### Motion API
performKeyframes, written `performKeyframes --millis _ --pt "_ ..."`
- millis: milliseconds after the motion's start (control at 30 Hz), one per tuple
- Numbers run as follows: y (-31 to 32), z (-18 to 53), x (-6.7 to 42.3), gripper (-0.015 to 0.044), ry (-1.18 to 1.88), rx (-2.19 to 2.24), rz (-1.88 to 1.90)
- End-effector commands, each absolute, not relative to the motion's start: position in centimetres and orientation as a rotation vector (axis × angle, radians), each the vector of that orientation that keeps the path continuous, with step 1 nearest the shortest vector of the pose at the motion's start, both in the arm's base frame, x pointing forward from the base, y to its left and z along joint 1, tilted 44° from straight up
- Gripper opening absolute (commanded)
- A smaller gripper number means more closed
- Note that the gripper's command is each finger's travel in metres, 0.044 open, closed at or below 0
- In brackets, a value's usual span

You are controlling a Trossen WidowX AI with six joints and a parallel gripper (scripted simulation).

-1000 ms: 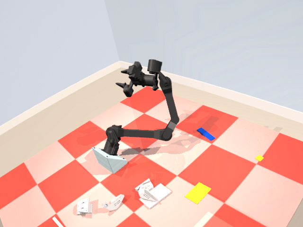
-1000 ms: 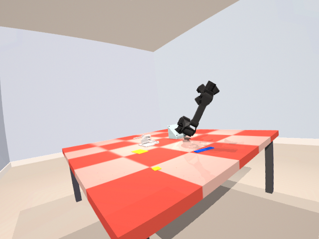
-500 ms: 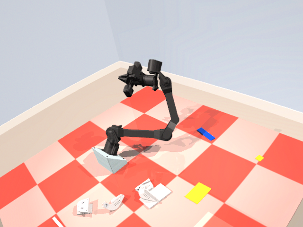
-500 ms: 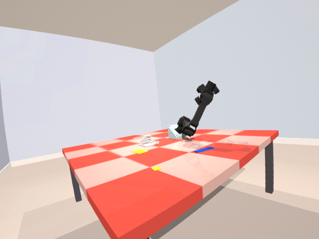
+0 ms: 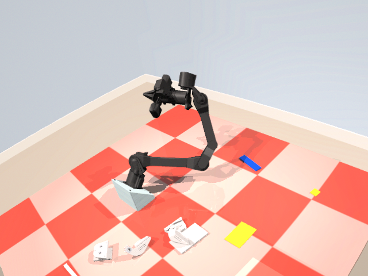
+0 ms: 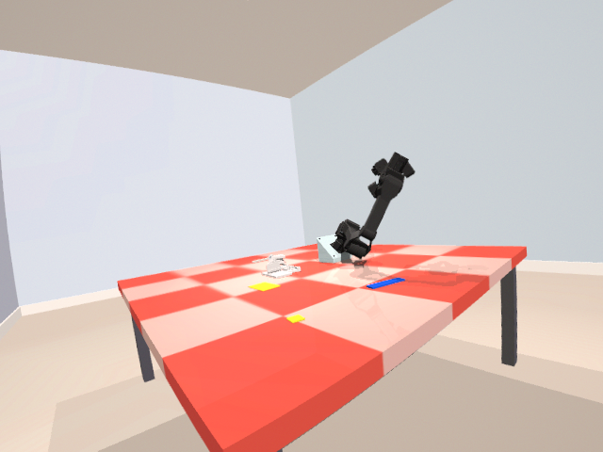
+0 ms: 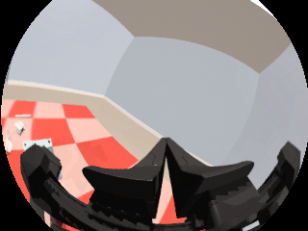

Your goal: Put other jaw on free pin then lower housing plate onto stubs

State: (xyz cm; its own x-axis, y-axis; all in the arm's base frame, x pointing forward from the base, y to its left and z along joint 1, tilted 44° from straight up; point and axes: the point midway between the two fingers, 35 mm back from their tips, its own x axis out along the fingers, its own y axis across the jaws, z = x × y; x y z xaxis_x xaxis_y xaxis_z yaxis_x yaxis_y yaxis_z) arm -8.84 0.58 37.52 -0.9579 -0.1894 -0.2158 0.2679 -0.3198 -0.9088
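My gripper is shut and empty, raised high above the table behind the arm's mount, far from the parts. Its fingertips meet in the wrist view. A white base lies on the table with a white jaw on it. The pins and gear teeth are too small to make out. The other white jaw lies loose left of the base in the top view. The white housing plate, with two round holes, stands apart, left of the loose jaw.
The pale wedge-shaped arm mount stands behind the parts. A yellow sheet lies right of the base in the top view. A blue bar and a small yellow square lie farther right.
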Motion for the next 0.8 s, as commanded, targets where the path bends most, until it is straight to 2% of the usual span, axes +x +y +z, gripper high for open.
performKeyframes --millis 0,767 --pt "-0.6 37.4 -9.8 0.0 1.595 0.111 -2.303" --pt "-12.3 34.0 -14.4 0.0 1.269 0.248 -1.962"
